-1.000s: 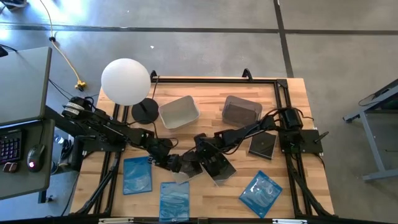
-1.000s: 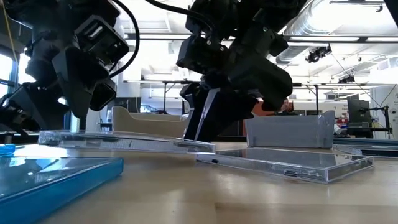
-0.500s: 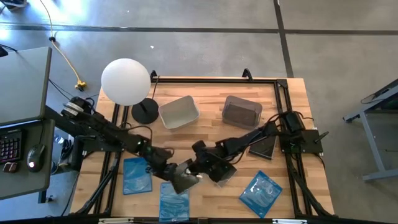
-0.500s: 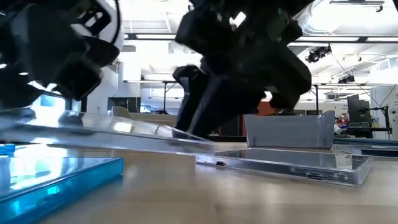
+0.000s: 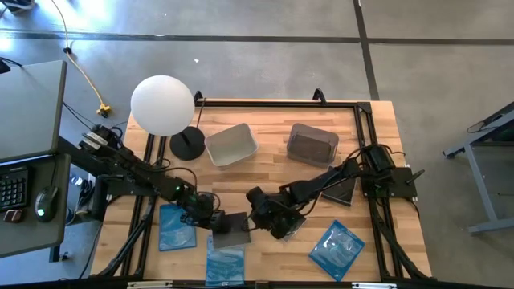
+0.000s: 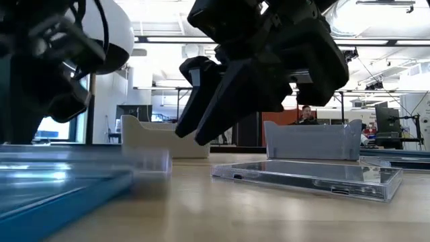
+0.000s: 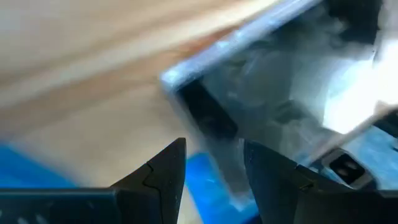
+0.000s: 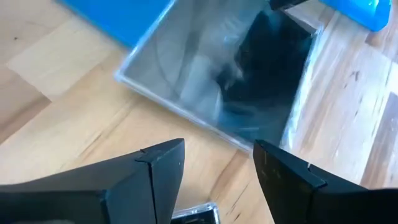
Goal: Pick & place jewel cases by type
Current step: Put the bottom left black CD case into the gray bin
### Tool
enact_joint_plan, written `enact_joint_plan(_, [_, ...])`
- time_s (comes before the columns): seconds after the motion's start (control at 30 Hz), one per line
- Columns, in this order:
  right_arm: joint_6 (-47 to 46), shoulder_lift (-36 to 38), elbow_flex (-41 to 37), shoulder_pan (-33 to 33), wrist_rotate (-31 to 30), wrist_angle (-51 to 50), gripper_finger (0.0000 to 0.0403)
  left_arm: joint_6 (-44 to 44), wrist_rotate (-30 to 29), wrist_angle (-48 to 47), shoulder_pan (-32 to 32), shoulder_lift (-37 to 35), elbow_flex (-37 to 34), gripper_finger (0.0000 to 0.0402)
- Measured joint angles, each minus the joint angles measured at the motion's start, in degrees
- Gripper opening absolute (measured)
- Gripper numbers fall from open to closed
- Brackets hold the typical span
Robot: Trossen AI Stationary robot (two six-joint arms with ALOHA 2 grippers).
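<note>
In the high view two tubs are seen at the table's far side: a white tub (image 5: 231,144) that looks empty and a grey tub (image 5: 312,144) with a dark inside, contents not readable. Blue cases lie at front left (image 5: 177,227), front middle (image 5: 225,261) and front right (image 5: 336,250); a black case (image 5: 340,188) lies near the right arm's base, another (image 5: 287,224) under the right gripper (image 5: 260,210). The left gripper (image 5: 212,221) is placed at a black case (image 5: 230,229) overlapping the middle blue one. Compared with a second earlier, that case has moved only a little, still close beside the right gripper, and the left arm is drawn slightly back. In the low view a clear-edged case (image 6: 309,178) lies flat on the wood, the tubs are seen behind, and the case formerly bridging across is now blurred at left (image 6: 87,163). In the left wrist view the fingers (image 7: 163,177) are parted, the black case's (image 7: 261,112) corner lying in the gap; actual grip cannot be told. In the right wrist view the fingers (image 8: 155,171) are spread and holding nothing, a black case (image 8: 230,81) lying ahead on the table.
</note>
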State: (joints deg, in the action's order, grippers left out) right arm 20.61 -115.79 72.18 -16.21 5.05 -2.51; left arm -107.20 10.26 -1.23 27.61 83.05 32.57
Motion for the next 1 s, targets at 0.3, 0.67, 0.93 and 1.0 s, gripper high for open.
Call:
enact_joint_plan(0.3, [-2.32, 0.0, -0.02, 0.0, -0.04, -1.44, 0.0188, 0.39, 0.25, -1.71, 0.07, 0.0, -0.08, 0.0158])
enact_joint_plan(0.67, [-2.13, 0.0, -0.13, 0.09, -0.12, -1.48, 0.0188, 0.42, -3.38, 1.52, 0.09, 0.04, -0.21, 0.0158])
enact_joint_plan(0.93, [-2.19, -1.98, -0.24, 0.49, -0.06, -0.65, 0.0188, 0.38, -3.76, 3.26, 0.02, 0.07, -0.34, 0.0158])
enact_joint_plan(1.0, [-2.17, -2.48, -0.25, 0.7, -0.46, -0.2, 0.0188, 0.21, -3.0, 3.14, -0.37, 0.07, -0.34, 0.0158])
